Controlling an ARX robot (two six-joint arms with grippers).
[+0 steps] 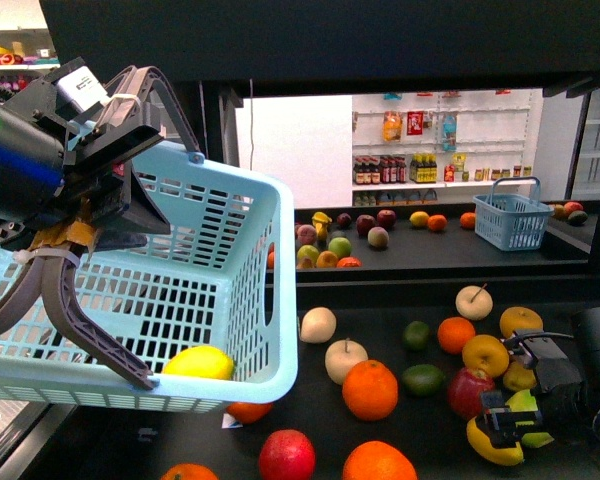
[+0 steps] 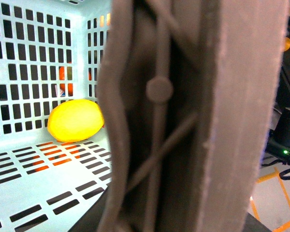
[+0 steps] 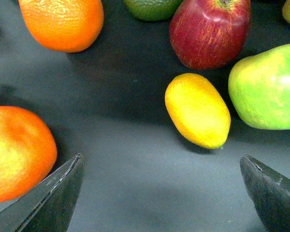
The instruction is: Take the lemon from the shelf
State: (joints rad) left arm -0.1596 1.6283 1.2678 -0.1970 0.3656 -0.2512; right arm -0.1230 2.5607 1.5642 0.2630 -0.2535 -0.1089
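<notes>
The shelf [image 1: 430, 285] fills the middle and right of the front view, its black trays strewn with loose oranges, apples, pears and limes. A light blue basket [image 1: 195, 275] takes up the left of the frame, tilted above the lower tray; it holds a single lemon [image 1: 198, 362], lying in the lower near corner against the slotted wall [image 2: 76, 121]. The left gripper [image 1: 170, 265] sits at the upper left, one grey finger reaching to the basket's far rim and one down over its near rim; it grips the basket. A small blue basket [image 1: 512, 220] stands on the upper tray at right; its contents are hidden. The right gripper [image 1: 510, 425], lower right, is spread wide [image 3: 160, 159] and holds nothing, above a yellow oval fruit [image 3: 198, 110] on the bare tray
</notes>
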